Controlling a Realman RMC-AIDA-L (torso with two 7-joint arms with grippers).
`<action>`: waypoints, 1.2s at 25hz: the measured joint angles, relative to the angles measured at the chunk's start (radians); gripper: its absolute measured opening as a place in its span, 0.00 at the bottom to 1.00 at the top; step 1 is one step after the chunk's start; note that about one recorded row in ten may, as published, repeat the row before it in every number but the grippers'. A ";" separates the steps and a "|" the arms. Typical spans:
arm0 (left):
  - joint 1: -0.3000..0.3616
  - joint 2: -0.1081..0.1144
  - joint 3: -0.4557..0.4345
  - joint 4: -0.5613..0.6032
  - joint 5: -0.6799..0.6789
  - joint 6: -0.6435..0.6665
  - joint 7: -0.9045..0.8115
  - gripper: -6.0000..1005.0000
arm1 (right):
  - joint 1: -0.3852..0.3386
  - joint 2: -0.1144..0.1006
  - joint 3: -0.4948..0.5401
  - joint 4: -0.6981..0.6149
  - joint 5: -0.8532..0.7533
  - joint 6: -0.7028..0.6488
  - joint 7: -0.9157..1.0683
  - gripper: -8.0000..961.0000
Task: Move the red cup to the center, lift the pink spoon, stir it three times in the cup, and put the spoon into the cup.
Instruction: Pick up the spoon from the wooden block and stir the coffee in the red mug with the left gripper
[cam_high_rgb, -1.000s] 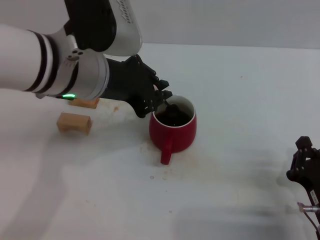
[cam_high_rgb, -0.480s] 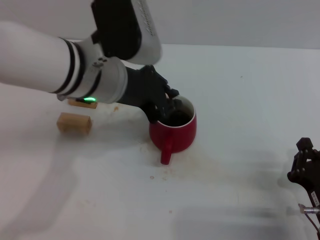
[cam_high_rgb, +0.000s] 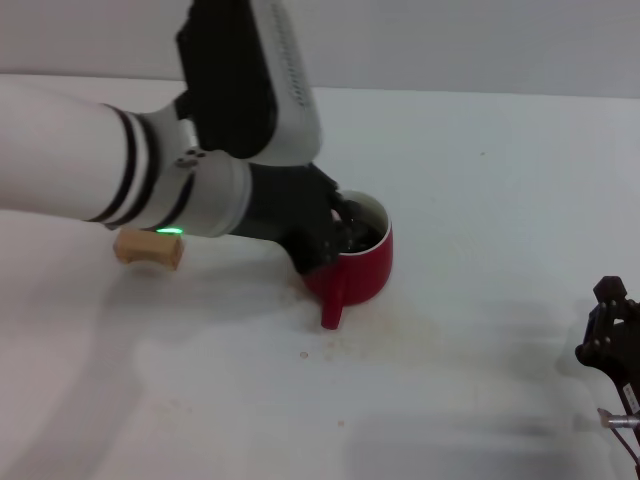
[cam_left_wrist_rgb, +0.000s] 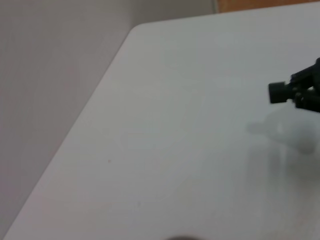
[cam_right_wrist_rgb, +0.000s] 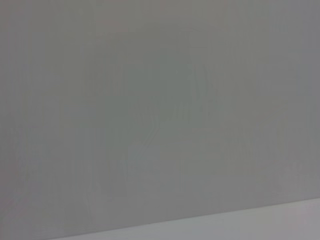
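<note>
The red cup (cam_high_rgb: 364, 268) stands near the middle of the white table in the head view, its handle (cam_high_rgb: 331, 306) pointing toward me. Dark liquid shows inside its white rim. My left gripper (cam_high_rgb: 333, 236) is right over the near-left part of the cup's mouth, reaching into it and covering much of the opening. The pink spoon is hidden; I cannot see it in any view. My right gripper (cam_high_rgb: 612, 342) is parked at the table's near right edge, far from the cup. It also shows far off in the left wrist view (cam_left_wrist_rgb: 299, 93).
One tan wooden block (cam_high_rgb: 148, 248) lies left of the cup, partly under my left forearm (cam_high_rgb: 120, 175). Small brown stains mark the table (cam_high_rgb: 480, 180) around the cup. The right wrist view shows a plain grey surface with a strip of white table below it.
My left arm has swung forward and down over the cup, covering more of its mouth and hiding the farther wooden block. The cup and the right arm stayed where they were.
</note>
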 joint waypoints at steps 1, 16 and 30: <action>0.008 0.001 -0.005 -0.006 0.006 -0.001 -0.001 0.15 | 0.000 0.000 0.000 0.000 0.000 0.001 0.000 0.01; -0.065 -0.003 -0.029 0.083 0.025 0.060 -0.010 0.14 | -0.002 0.001 -0.001 -0.002 -0.005 0.004 0.000 0.01; 0.029 0.001 0.023 -0.021 -0.026 0.018 -0.024 0.14 | 0.003 0.000 -0.003 -0.007 -0.003 0.007 0.000 0.01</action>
